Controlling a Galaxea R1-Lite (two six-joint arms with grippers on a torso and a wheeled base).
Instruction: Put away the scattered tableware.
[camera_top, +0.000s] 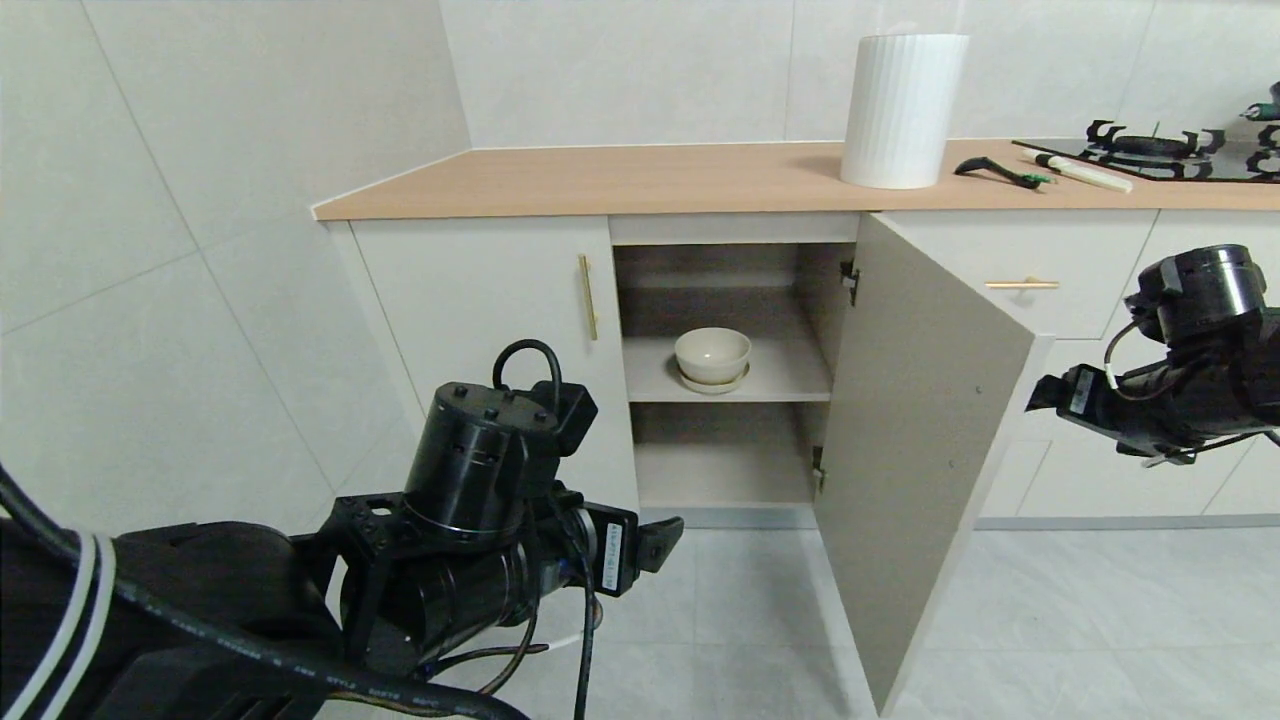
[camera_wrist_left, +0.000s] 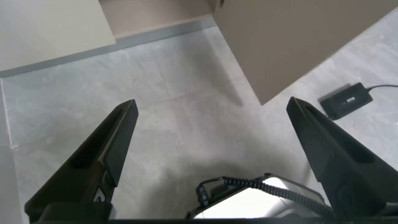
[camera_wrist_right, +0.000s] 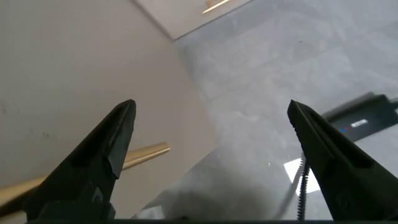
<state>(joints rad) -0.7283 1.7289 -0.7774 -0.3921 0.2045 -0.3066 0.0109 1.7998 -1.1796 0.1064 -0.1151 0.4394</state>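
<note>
Two grippers, both spread wide and holding nothing. The right gripper (camera_wrist_right: 210, 106) hangs just beside the open cabinet door (camera_top: 920, 430), with the gold handle (camera_wrist_right: 144, 153) close by; it looks placed to swing the door shut. The left gripper (camera_wrist_left: 212, 106) sits low over the floor (camera_wrist_left: 186, 68), out of the door's path. Inside, the bowl (camera_top: 712, 352) rests on a plate (camera_top: 712, 384) on the middle shelf (camera_top: 790, 375), so it seems to be put away.

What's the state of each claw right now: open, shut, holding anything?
Left claw: open, empty.
Right claw: open, empty.
</note>
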